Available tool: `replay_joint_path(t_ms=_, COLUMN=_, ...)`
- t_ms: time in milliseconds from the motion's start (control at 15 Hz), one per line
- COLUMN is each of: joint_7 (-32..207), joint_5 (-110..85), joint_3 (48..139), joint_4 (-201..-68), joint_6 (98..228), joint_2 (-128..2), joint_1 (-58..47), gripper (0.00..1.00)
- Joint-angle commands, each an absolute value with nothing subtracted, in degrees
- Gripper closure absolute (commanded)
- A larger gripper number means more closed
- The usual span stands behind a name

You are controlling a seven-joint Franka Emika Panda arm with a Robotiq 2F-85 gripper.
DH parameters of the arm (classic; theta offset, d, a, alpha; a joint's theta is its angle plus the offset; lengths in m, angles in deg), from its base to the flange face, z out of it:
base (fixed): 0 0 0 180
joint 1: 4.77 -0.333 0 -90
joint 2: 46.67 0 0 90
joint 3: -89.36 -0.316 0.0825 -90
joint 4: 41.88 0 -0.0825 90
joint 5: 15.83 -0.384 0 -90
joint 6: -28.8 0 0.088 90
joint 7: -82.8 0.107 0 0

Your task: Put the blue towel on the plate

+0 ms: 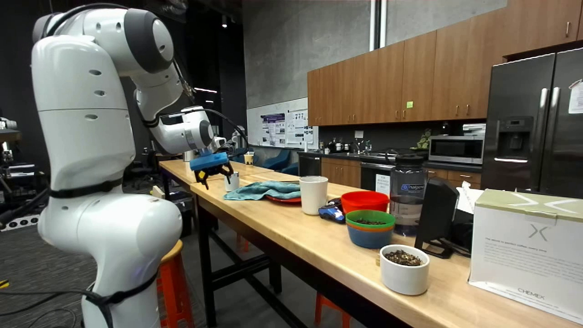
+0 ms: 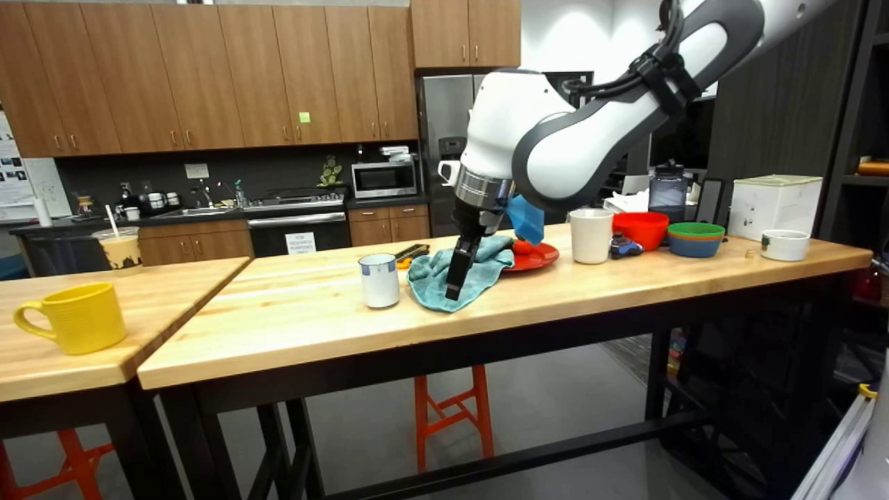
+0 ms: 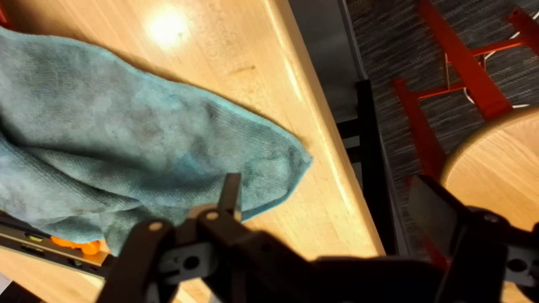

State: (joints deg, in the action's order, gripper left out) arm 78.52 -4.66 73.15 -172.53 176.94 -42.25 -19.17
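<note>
The blue-green towel (image 1: 255, 189) lies crumpled on the table in both exterior views, and it also shows there (image 2: 428, 279). Its far part lies over the edge of the red plate (image 2: 540, 257), which also shows in an exterior view (image 1: 288, 200). In the wrist view the towel (image 3: 126, 113) points a corner toward the table edge. My gripper (image 1: 218, 180) is open and empty, above the table's edge near the towel's near end. In the wrist view the gripper (image 3: 326, 181) has one finger over the towel and the other past the table edge.
A white cup with blue marks (image 2: 380, 283) stands beside the towel. A dark tool with orange parts (image 2: 412, 254) lies behind it. A tall white cup (image 1: 314, 196), red bowl (image 1: 364, 200) and stacked bowls (image 1: 370, 232) stand beyond the plate. A stool (image 3: 501, 164) stands below the edge.
</note>
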Motion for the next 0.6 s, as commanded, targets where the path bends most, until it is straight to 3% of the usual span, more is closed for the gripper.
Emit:
replay_joint_path(t_ms=0, joint_7=83.49, joint_5=4.59, joint_3=73.0, joint_4=-174.77, joint_6=180.82, joint_2=-43.57, joint_1=-18.39, gripper=0.0)
replay_joint_path(t_ms=533, joint_7=100.9, joint_5=26.68, joint_3=73.44, joint_4=-174.47, joint_6=184.62, joint_2=-46.15, joint_1=-16.83, gripper=0.0)
